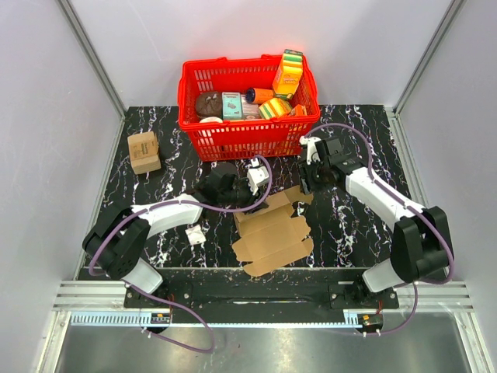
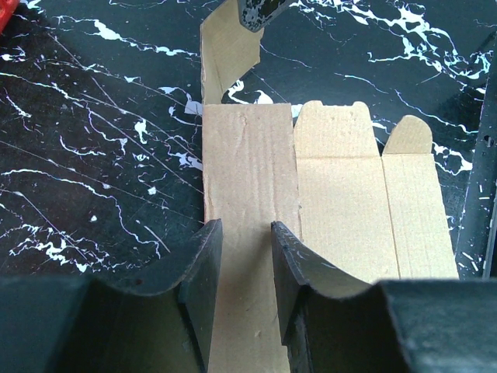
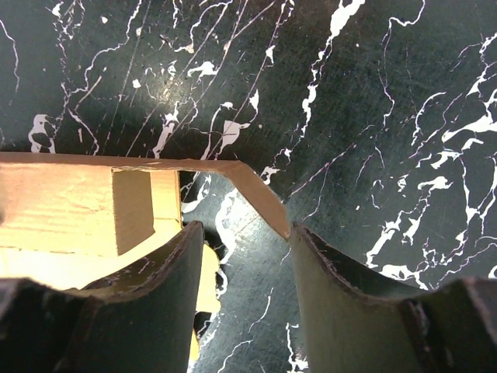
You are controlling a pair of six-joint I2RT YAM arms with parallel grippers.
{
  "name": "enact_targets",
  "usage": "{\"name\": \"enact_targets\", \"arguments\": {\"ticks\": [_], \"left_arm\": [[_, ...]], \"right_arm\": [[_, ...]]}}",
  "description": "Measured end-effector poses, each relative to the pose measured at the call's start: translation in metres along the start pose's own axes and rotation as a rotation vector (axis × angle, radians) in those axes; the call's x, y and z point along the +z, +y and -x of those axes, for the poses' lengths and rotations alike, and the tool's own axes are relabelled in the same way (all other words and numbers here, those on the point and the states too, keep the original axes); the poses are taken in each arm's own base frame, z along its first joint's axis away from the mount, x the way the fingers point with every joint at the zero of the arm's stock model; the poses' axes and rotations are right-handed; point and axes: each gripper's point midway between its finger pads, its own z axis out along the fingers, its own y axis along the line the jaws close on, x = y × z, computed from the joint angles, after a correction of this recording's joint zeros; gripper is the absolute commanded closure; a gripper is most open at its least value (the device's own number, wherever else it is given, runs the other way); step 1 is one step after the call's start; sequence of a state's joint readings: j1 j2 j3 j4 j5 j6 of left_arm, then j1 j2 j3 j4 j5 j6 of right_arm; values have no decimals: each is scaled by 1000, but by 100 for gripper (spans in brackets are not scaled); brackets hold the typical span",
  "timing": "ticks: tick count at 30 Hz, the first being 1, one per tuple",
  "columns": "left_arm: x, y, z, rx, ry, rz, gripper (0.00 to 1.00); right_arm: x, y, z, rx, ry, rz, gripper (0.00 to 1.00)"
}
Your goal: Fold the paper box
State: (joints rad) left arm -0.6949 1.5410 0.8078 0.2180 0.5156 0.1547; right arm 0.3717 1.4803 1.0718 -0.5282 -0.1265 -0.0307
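The paper box (image 1: 272,233) lies as a mostly flat brown sheet with creases and notched flaps in the middle of the black marble table. My left gripper (image 1: 252,198) is at its far left corner. In the left wrist view the left gripper (image 2: 246,225) stands open low over a long panel of the paper box (image 2: 342,202), with nothing between the fingers. My right gripper (image 1: 305,186) is at the sheet's far right corner. It is open (image 3: 242,227), and a raised, bent flap (image 3: 260,194) touches the tip of its right finger (image 3: 326,272).
A red basket (image 1: 248,136) holding colourful packages (image 1: 287,74) stands just behind both grippers. A small tan printed box (image 1: 144,151) sits at the far left. A small white scrap (image 1: 194,235) lies near the left arm. Metal frame posts rise at the back corners.
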Motion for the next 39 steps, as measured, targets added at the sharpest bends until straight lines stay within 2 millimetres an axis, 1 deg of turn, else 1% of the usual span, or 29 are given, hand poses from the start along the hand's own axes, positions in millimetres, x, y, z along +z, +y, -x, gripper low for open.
{"name": "enact_targets", "arguments": {"ticks": [8, 16, 20, 24, 29, 32, 39], "left_arm": [[1, -1, 0, 4, 0, -2, 64], [1, -1, 0, 5, 0, -4, 64], [2, -1, 0, 4, 1, -4, 64], [3, 0, 1, 5, 1, -4, 64], [3, 0, 1, 5, 2, -5, 64], [3, -1, 1, 6, 2, -6, 64], [4, -1, 1, 8, 2, -6, 64]], "right_arm": [[11, 0, -6, -41, 37, 17, 51], [13, 1, -4, -46, 38, 26, 67], [13, 1, -5, -42, 44, 26, 71], [14, 2, -10, -32, 67, 35, 76], [13, 7, -15, -13, 85, 58, 78], [13, 11, -16, 2, 89, 77, 81], [12, 21, -16, 50, 95, 122, 82]]}}
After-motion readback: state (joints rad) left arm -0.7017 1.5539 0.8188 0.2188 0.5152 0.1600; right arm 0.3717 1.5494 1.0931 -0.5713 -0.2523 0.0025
